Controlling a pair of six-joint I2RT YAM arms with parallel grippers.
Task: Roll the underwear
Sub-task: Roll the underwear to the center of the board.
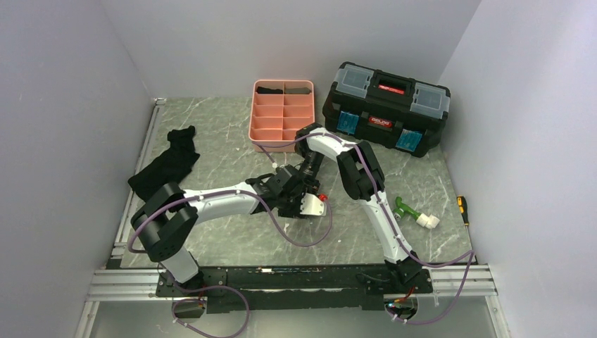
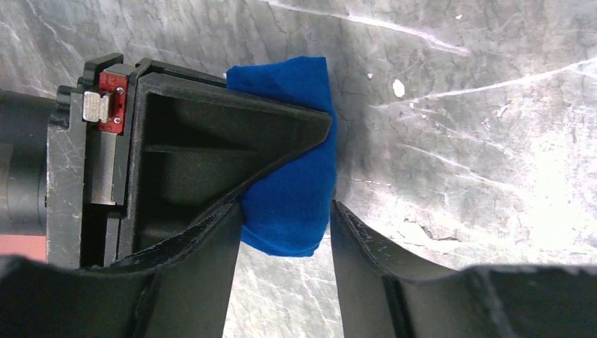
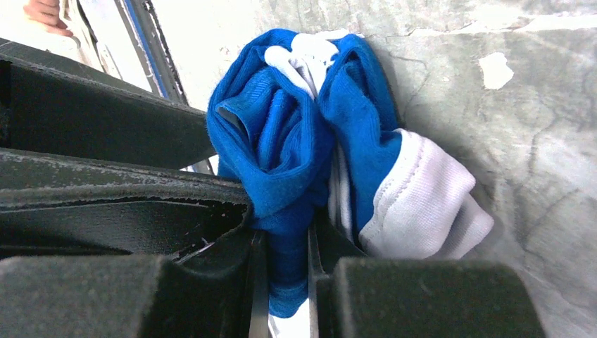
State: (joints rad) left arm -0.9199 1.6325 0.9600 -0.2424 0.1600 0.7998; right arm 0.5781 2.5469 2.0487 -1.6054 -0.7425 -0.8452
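Underwear [image 3: 281, 141]: soft blue knit, bunched roll.

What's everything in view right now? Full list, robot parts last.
underwear: one, bright blue with white band, bunched on the table centre between both grippers
pink tray: one, with compartments, far centre of the table
black fabric rolls: at least two, in the tray's far compartments
toolbox: one, black with blue latches, far right, lid shut
black garment: one, crumpled at the left edge
green-and-white object: one, right side, too small to identify
yellow-and-black object: one, far right edge, too small to identify
table: one, grey marbled
left gripper: one, black, jaws open either side of the underwear
right gripper: one, black, shut on the underwear
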